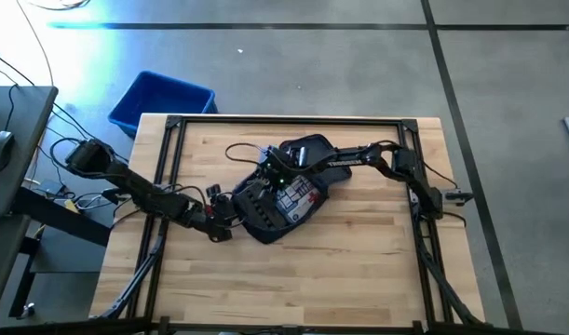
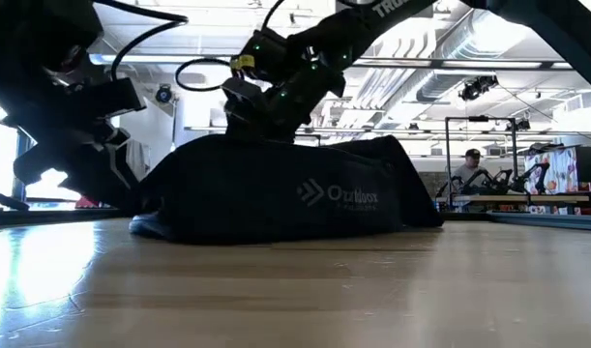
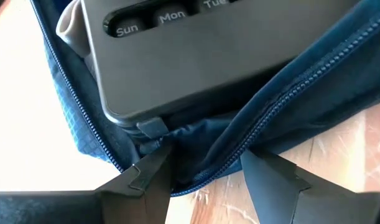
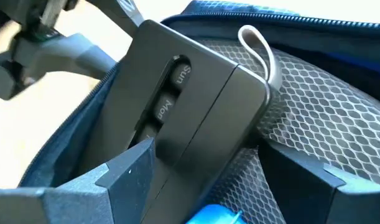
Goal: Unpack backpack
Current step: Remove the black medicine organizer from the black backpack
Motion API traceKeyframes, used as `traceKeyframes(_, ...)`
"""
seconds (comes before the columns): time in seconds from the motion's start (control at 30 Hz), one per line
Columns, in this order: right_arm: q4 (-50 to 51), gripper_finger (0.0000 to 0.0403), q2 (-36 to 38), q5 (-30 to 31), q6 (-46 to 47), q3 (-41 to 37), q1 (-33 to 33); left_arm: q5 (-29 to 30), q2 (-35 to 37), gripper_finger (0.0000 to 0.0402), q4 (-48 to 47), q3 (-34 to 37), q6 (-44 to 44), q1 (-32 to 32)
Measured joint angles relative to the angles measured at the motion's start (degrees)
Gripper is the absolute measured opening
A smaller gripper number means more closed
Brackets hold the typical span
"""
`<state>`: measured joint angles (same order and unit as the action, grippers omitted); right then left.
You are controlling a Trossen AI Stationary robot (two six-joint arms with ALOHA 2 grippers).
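backpack [image 2: 276, 193]: soft dark navy woven cloth, matt, floppy; coil zipper [image 3: 264, 118] along the opening, fine ribbed teeth. mesh pocket [image 4: 314, 106] inside is grey open hexagon netting. pill organiser [image 4: 183, 99]: hard dark grey plastic, smooth satin finish, pale day labels on the lids. white loop [image 4: 261, 53] beside it looks like smooth cord or plastic, can't tell which. table [image 1: 340, 270]: pale wood planks, visible grain, slight sheen in the low view. bin [image 1: 158, 100]: rigid glossy blue plastic.
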<state>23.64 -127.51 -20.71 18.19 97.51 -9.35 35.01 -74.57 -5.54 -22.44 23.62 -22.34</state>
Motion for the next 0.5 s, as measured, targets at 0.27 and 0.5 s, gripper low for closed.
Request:
traceKeyframes(0.27, -2.71, 0.0272, -1.7, -2.4, 1.26, 0.02, -0.11, -2.22, 0.22, 0.016, 0.01, 0.02, -0.01, 1.95)
traceKeyframes(0.5, -6.84, 0.0273, -2.07, -7.61, 4.07, -0.2, -0.43, -2.44, 0.22, 0.016, -1.05, 0.07, 1.39, 2.5)
